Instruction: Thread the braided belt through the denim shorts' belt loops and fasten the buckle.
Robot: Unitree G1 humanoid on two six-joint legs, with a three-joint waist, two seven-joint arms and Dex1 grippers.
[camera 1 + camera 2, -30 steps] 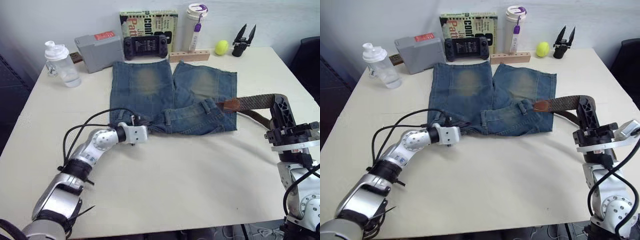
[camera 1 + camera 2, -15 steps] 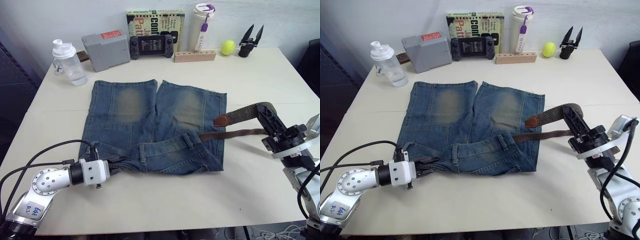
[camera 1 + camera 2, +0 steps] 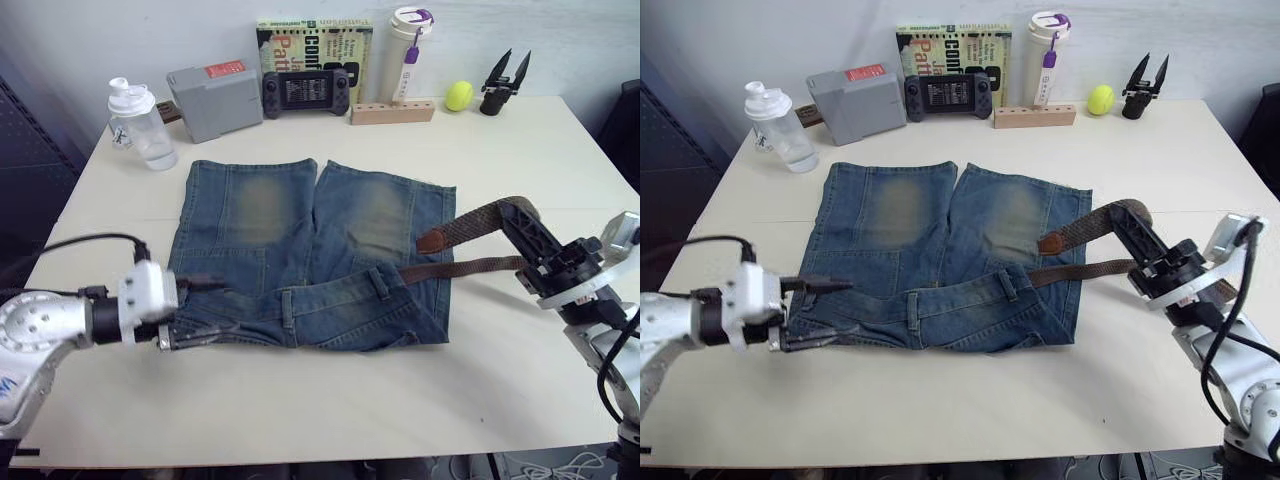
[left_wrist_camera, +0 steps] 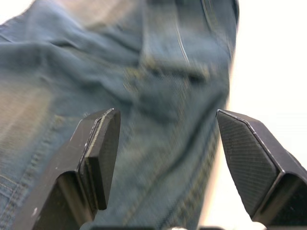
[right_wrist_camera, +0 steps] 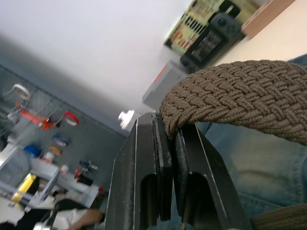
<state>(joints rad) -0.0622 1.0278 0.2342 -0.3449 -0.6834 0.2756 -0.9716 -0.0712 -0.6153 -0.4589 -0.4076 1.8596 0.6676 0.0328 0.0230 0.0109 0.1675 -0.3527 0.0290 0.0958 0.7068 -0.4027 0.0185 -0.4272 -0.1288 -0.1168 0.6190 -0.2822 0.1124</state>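
On the near half of the bench (image 3: 330, 400), found bare cream surface from the front edge up to the waistband, open room for moving. At the near left corner of the denim shorts (image 3: 300, 250), saw the left tool (image 3: 818, 312) with fingers spread apart, one above the cloth and one along the waistband edge, nothing clamped. Confirmed by the left wrist view: two black fingers (image 4: 98, 158) wide apart over rumpled blue denim with bench beyond the hem, a closeness not readable from the head views. Lay flat, those shorts, waistband toward the robot, legs pointing away, one belt loop (image 3: 378, 281) standing on the folded waistband near the middle. To the right of the shorts, held the right tool (image 3: 528, 232) above the bench near the right edge, fingers together, clamped on the braided belt (image 3: 470, 225). Showed in the right wrist view the woven strap pinched between the fingers and arching over them; showed from the head the belt's two runs, the upper ending in a brown leather tip (image 3: 430, 241) over the right leg, the lower reaching the waistband. Could not make out the buckle. Farther back, left clear bench on both sides of the legs. Along the far edge: shaker bottle (image 3: 133, 122), grey box (image 3: 215, 87), game controller (image 3: 305, 91), book (image 3: 314, 45), wooden block (image 3: 392, 110), tumbler (image 3: 408, 45), yellow ball (image 3: 459, 95), spare black gripper (image 3: 502, 82).
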